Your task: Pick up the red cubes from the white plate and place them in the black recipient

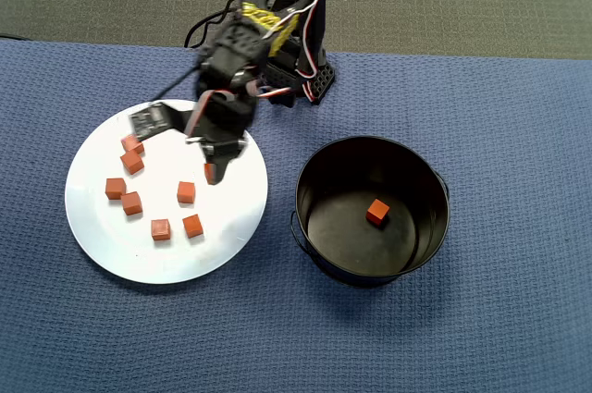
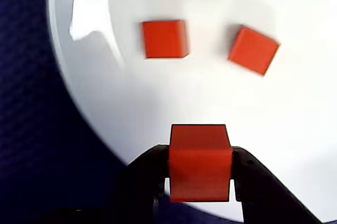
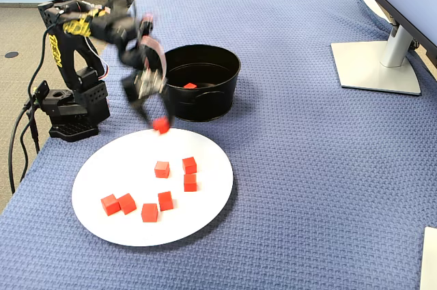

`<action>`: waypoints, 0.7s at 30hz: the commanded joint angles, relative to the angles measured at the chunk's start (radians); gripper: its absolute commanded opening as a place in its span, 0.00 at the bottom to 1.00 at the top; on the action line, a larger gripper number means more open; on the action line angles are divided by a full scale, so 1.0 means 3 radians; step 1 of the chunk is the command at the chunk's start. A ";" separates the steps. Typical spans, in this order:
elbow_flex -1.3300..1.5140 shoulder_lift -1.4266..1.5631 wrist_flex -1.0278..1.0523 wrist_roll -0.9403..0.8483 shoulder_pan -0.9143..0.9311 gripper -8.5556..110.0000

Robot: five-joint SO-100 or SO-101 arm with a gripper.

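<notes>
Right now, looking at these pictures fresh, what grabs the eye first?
The black robot arm's gripper pinches one red cube just above the edge of the white plate. Seven more red cubes lie scattered on that plate. Beside it, in the overhead view, a black pot holds a single cube.

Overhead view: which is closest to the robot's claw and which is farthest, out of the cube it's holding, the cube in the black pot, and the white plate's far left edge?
1. The held cube, right between the fingers of the gripper.
2. The white plate, its left edge, out to the left.
3. The cube in the black pot, off to the right; only slightly farther.
</notes>
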 commanded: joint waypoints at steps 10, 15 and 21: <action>-0.1370 -0.0225 0.0537 0.1953 -0.2332 0.07; -0.1074 -0.0276 0.0614 0.1667 -0.2664 0.42; -0.1125 -0.0097 0.0793 0.0654 -0.1493 0.41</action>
